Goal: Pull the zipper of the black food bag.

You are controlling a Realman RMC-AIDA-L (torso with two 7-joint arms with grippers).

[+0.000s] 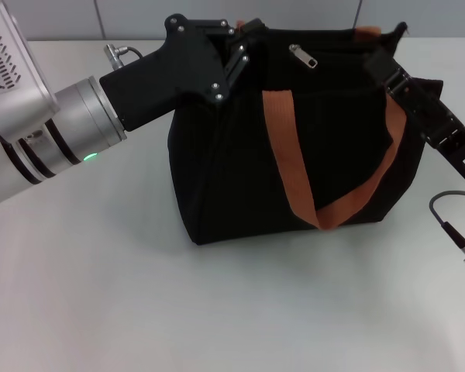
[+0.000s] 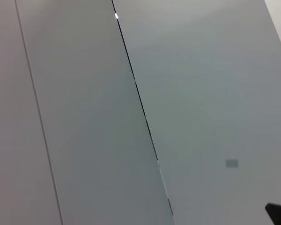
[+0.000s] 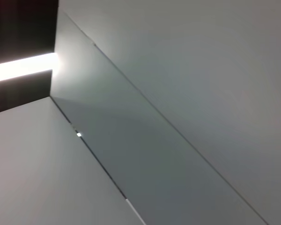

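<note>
Pale grey, smooth and matte, the bench [image 1: 139, 310] carries everything in the head view, and behind it runs a wall of flat grey panels [image 1: 217, 15] split by thin dark seams. Both wrist views show mostly such panels and seams, with nothing of the bag.

Next in size is the black food bag [image 1: 232, 178], a boxy tote of soft, dull woven fabric standing upright near the middle of the bench, its sides slightly slumped and creased. A rust-orange webbing handle [image 1: 294, 178], flat and ribbon-like, hangs down the front face in a long loop.

On the left, the left arm's cylinder of brushed silver metal [image 1: 70, 128] with black rings ends in an angular black plastic housing studded with small screws. The left gripper [image 1: 244, 39] reaches onto the bag's top left corner, touching the fabric at the rim; whether its jaws are spread or pressed together cannot be told, since black parts merge with black cloth.

On the right, the right gripper [image 1: 387, 66] is a slim black bar-shaped body lying against the bag's top right corner, with a thin grey cable [image 1: 449, 213] curling below it. The state of its jaws also cannot be told.

Smallest is the zipper [image 1: 303, 57], a shiny silver slider with an oblong tab, lying on the top of the bag between the two grippers and apart from both.
</note>
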